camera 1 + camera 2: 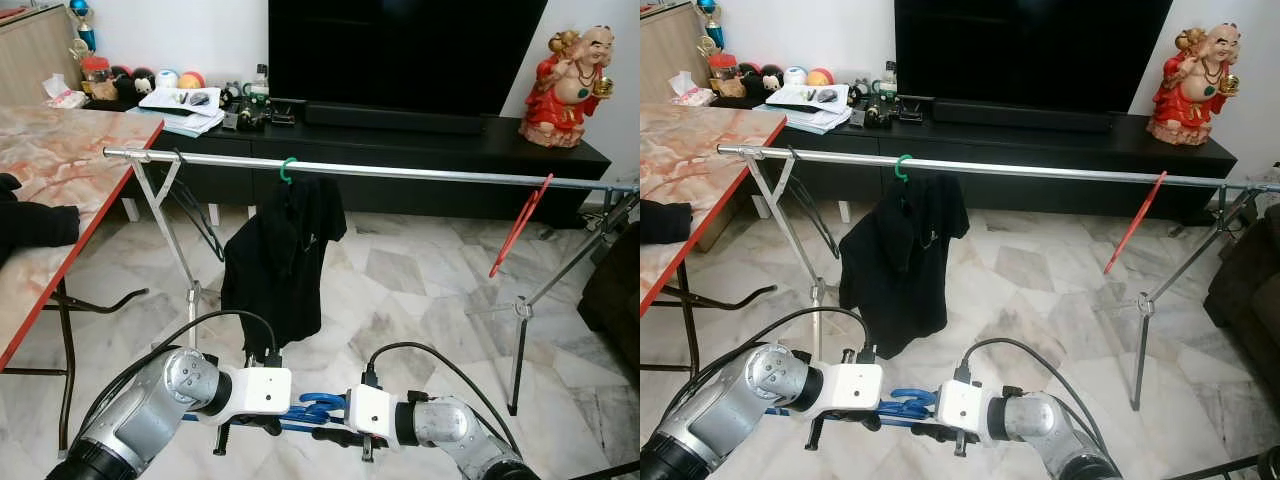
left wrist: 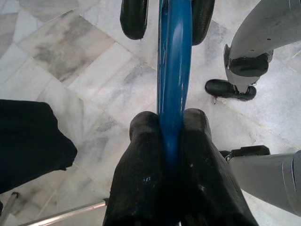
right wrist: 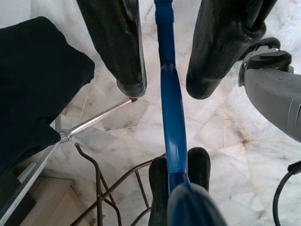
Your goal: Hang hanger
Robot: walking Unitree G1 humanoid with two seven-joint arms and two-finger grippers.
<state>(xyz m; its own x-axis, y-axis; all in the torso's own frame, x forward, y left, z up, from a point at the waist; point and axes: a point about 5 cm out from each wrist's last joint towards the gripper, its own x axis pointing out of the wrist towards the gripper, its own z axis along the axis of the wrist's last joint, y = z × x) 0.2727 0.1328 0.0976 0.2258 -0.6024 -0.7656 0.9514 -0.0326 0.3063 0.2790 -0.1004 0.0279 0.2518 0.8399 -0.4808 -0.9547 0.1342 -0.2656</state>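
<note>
Marble floor (image 1: 400, 290) under a clothes rail (image 1: 420, 174), with a blue hanger (image 1: 310, 408) held low between both arms.

The hanger is clamped by the left gripper (image 2: 170, 136), while the right gripper's (image 3: 164, 89) fingers straddle it apart, seemingly for a handover; a black shirt (image 1: 280, 255) and red hanger (image 1: 520, 225) are hung above.

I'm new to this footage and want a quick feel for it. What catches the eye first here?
A long silver rail spans the room, with a black shirt hanging on a green hanger and a bare red hanger toward the right. Low in front, the left gripper is shut on a blue hanger, while the right gripper is open around it.
</note>
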